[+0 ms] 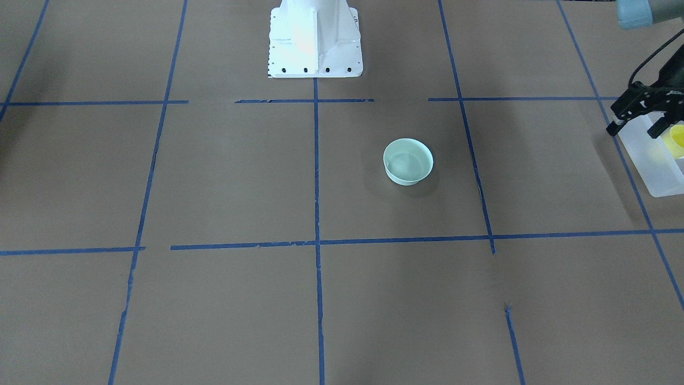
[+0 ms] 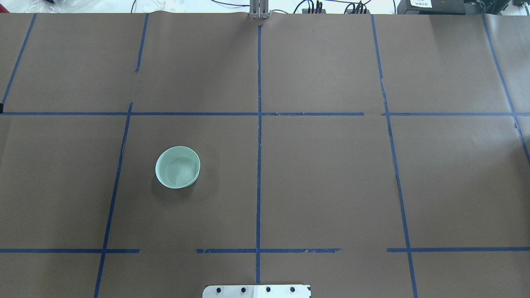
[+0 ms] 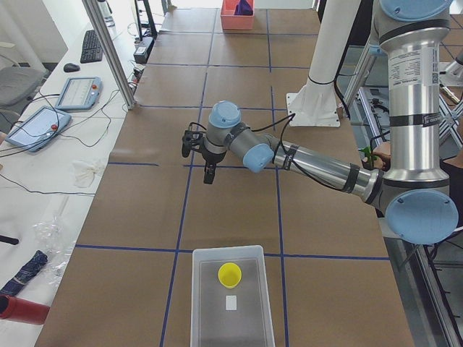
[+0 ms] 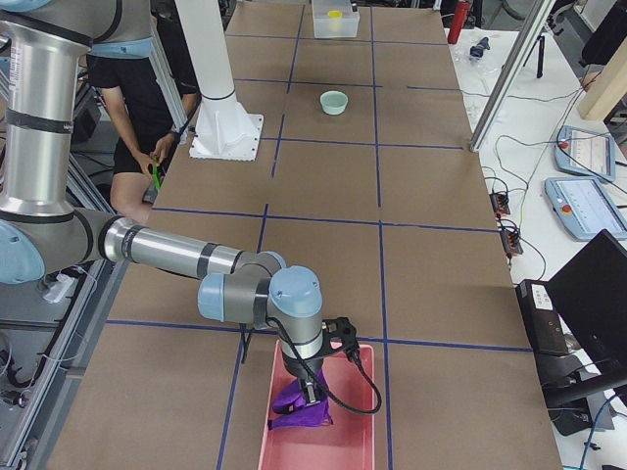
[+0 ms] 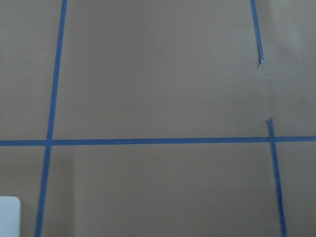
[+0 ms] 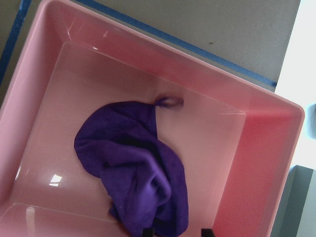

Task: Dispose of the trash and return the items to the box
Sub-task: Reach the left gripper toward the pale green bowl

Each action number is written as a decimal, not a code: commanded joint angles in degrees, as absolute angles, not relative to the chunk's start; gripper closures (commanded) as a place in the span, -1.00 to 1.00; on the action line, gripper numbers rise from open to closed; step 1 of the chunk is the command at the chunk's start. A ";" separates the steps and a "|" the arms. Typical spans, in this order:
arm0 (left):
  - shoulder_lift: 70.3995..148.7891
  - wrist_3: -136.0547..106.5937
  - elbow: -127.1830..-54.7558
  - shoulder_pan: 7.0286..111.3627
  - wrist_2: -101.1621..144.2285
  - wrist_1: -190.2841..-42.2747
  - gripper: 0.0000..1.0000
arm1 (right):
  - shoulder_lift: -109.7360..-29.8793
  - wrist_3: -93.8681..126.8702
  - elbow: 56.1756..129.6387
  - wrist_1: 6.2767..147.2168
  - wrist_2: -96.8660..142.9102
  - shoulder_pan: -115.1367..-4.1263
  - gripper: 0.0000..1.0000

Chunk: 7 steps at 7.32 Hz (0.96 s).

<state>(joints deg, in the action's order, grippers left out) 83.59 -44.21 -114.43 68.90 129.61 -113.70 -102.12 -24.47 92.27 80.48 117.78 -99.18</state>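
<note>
In the front-facing view the white pedestal (image 1: 315,37) stands at the top. The green bowl (image 1: 407,161) sits upright on the table (image 1: 224,176) in front of the pedestal, a little toward the robot's left. Far out on the pedestal's left side, the left gripper (image 1: 634,127) hangs with its jaws apart and nothing between them. It is over the corner of the box (image 1: 649,171) on the pedestal side. The yellow cup (image 1: 676,140) is inside the box.

The overhead view shows only the bowl (image 2: 178,167), forward and left of the pedestal's foot (image 2: 256,291). Neither gripper shows here.

From the left end of the table, the cup (image 3: 230,274) stands mouth up in the box (image 3: 206,318), with a small white card (image 3: 231,302) just beside it. The left gripper (image 3: 197,165) hangs between the box and the pedestal (image 3: 322,79).

From the right end, the right gripper (image 4: 312,392) is low over a pink bin (image 4: 353,441) that holds a purple cloth (image 4: 294,416). The bin is well out on the pedestal's (image 4: 220,108) right side.

The left wrist camera sees taped paper and one white corner of the box (image 5: 9,215).

The right wrist camera looks into the pink bin (image 6: 266,148). The purple cloth (image 6: 138,192) lies crumpled on its floor. The two dark fingertips (image 6: 146,232) stand apart at the bottom edge and clamp nothing.
</note>
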 commanded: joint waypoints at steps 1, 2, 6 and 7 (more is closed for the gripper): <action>84.81 -51.75 -116.01 63.21 129.38 -114.70 -1.00 | -102.22 -20.07 93.59 79.98 118.04 -99.14 -1.00; 87.34 -57.95 -115.93 59.80 129.20 -114.61 -1.00 | -102.30 -18.56 94.21 80.07 118.91 -99.14 -1.00; 95.79 -76.79 -114.09 44.42 119.48 -113.47 -1.00 | -102.13 -5.55 98.08 80.33 134.98 -96.53 -1.00; 98.41 -78.82 -111.91 41.51 115.70 -112.42 -1.00 | -102.13 -3.19 99.48 80.33 136.74 -93.89 -1.00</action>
<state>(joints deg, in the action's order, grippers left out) 95.54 -75.59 -114.01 45.51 119.95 -113.41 -102.13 -6.37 97.91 80.29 134.13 -96.74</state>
